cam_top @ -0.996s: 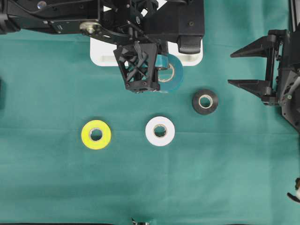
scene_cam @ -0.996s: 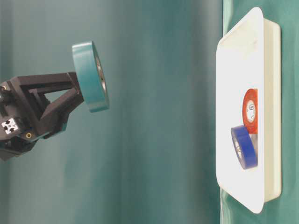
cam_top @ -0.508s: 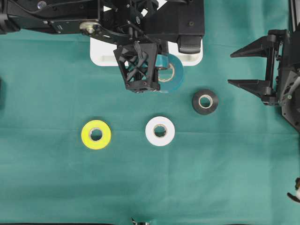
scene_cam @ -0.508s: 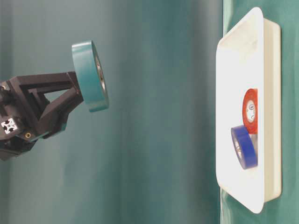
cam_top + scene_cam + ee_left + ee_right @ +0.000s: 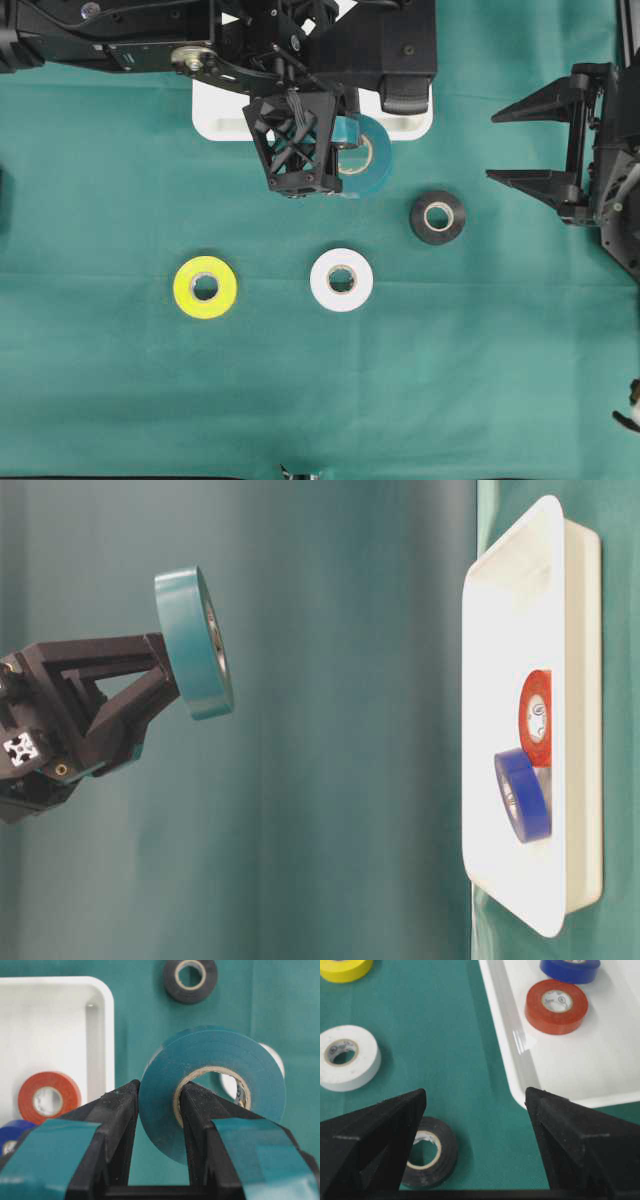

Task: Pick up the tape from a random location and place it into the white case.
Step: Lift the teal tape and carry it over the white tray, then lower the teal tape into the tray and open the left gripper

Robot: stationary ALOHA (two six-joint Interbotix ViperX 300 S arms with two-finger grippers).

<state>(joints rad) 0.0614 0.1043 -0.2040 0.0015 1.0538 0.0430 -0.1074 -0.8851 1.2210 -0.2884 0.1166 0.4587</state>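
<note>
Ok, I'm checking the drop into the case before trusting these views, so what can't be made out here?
- Overhead: the left arm covers most of the white case; its contents are hidden.
- Overhead: the left tool hides part of the teal tape roll.
- Left wrist: the blue roll is cut by the edge and one finger.
- Right wrist: the black roll sits partly behind the open right tool.

Red roll (image 5: 556, 1006) and blue roll (image 5: 569, 968) hog the middle of the white case (image 5: 600, 1067), the rest's wide open.
</note>
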